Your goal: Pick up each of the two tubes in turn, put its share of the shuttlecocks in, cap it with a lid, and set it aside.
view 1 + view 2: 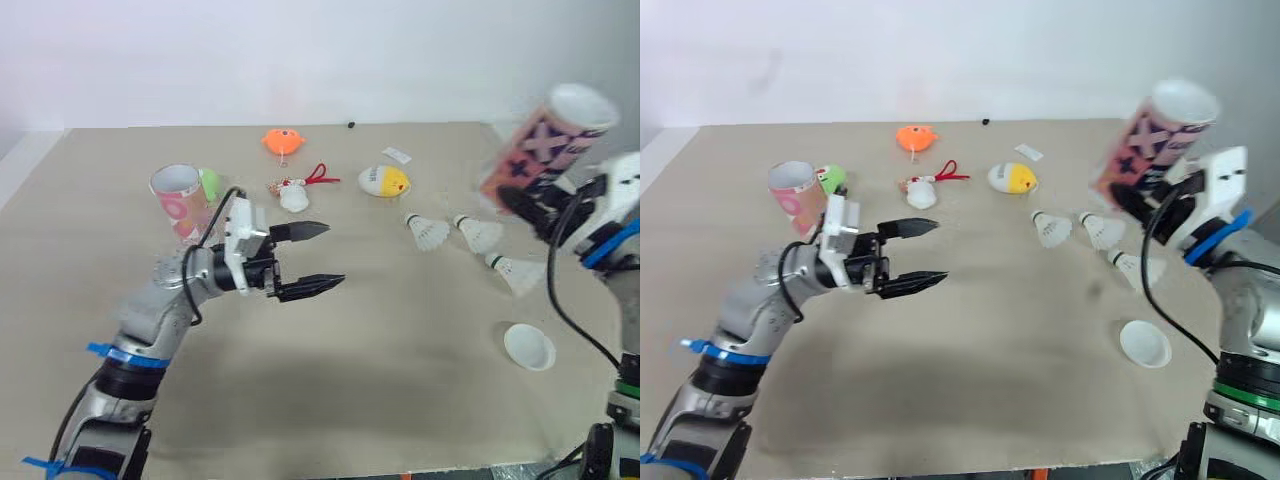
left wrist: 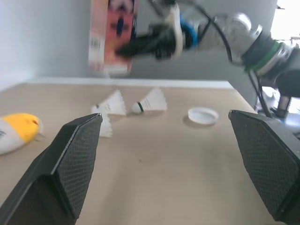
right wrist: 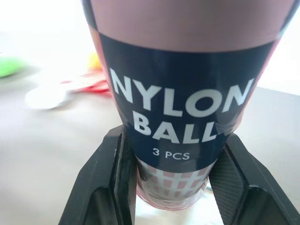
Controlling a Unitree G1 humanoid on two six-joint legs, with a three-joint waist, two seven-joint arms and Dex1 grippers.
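- Head views: the right claw (image 1: 525, 208) pinches the pink shuttlecock tube (image 1: 545, 145) above the table (image 1: 400, 400), tilted with its capped end up. Three shuttlecocks (image 1: 478, 233) lie just beneath it, and the white lid (image 1: 529, 346) lies nearer the robot. The left claw (image 1: 332, 255) hovers spread, well apart from them.
- Left wrist view: the shuttlecocks lie ahead of the spread claw. It should probably close gently on one cork.
- Right wrist view: the claw clamps the tube near its base. It is already capped, so setting it aside comes next.

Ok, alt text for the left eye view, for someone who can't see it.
The right gripper holds a pink tube aloft, near three shuttlecocks and a white lid on the table; the open left gripper hovers by a second tube.
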